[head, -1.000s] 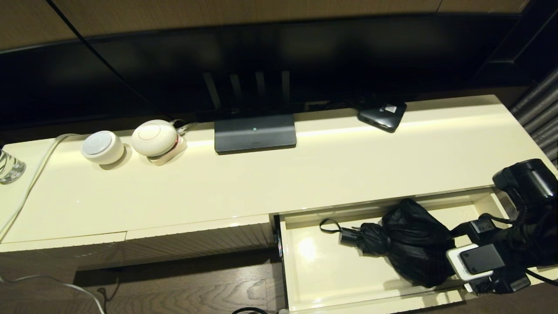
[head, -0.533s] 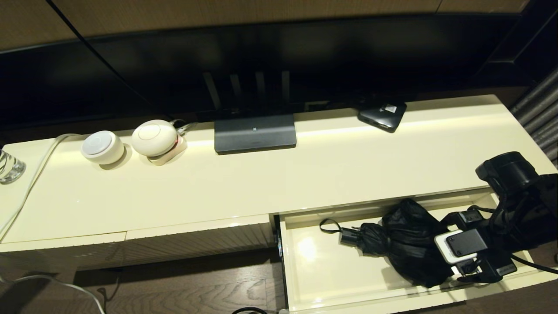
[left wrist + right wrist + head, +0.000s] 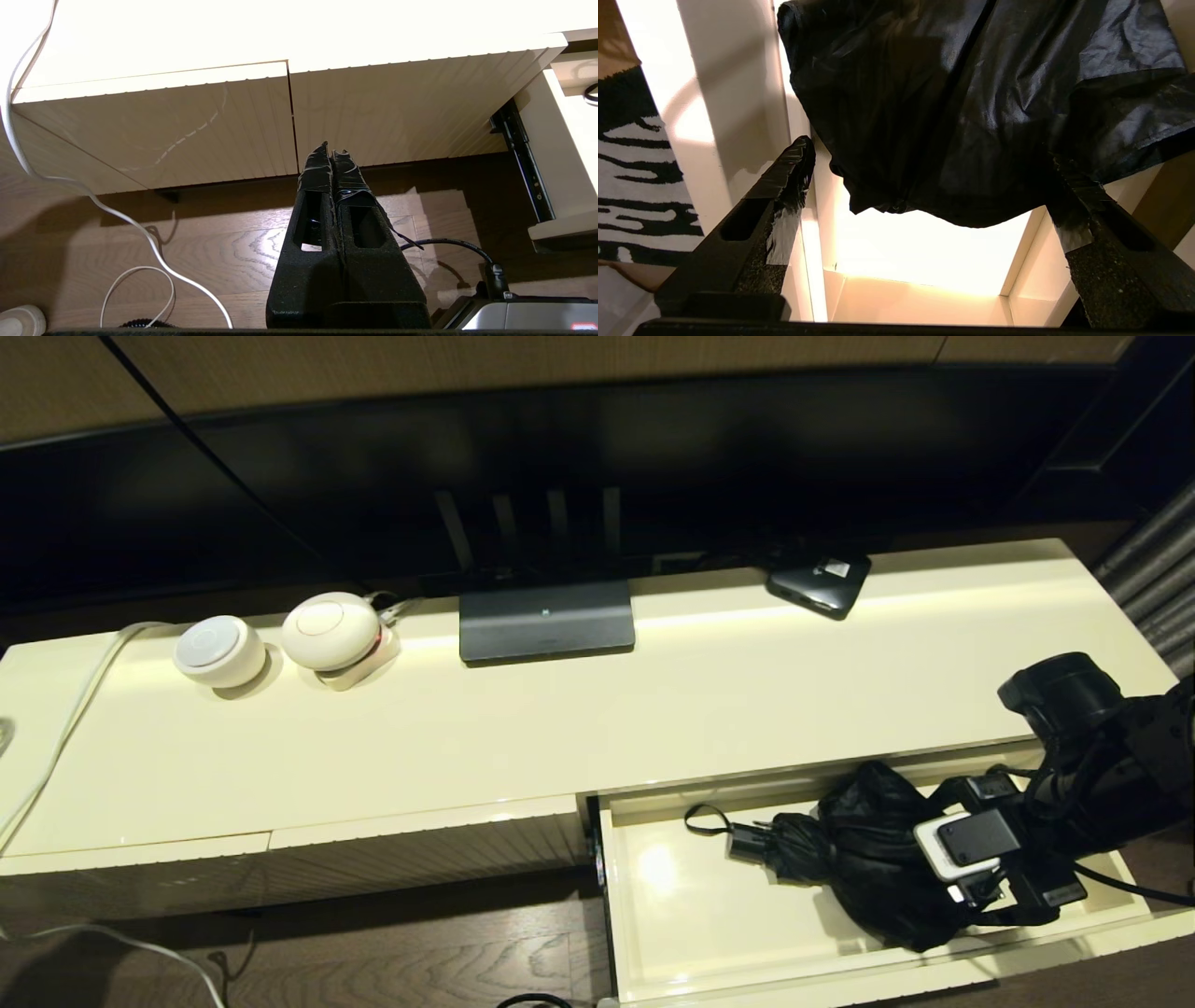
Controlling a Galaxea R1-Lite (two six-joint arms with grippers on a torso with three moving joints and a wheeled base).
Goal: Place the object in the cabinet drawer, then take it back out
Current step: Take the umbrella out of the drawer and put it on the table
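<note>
The cabinet drawer (image 3: 691,924) stands pulled out at the right end of the cream cabinet. Inside it lies the object, a black folding umbrella (image 3: 864,859), with its short handle (image 3: 747,845) and wrist loop (image 3: 705,819) pointing left. My right gripper (image 3: 930,154) reaches into the drawer from the right, open wide, and the umbrella's baggy fabric (image 3: 971,93) bulges just ahead of and between its fingertips. One fingertip (image 3: 796,161) stands near the drawer's side wall. My left gripper (image 3: 334,151) is shut and empty, parked high in front of the ribbed cabinet panels.
On the cabinet top (image 3: 653,709) sit a dark router, a small flat black box (image 3: 819,581) and two white round devices (image 3: 219,651). A white cable (image 3: 154,242) trails over the wooden floor. A striped rug (image 3: 635,186) lies beside the drawer.
My right arm has moved left and deeper over the drawer, closing in on the umbrella. The umbrella and the drawer have not moved.
</note>
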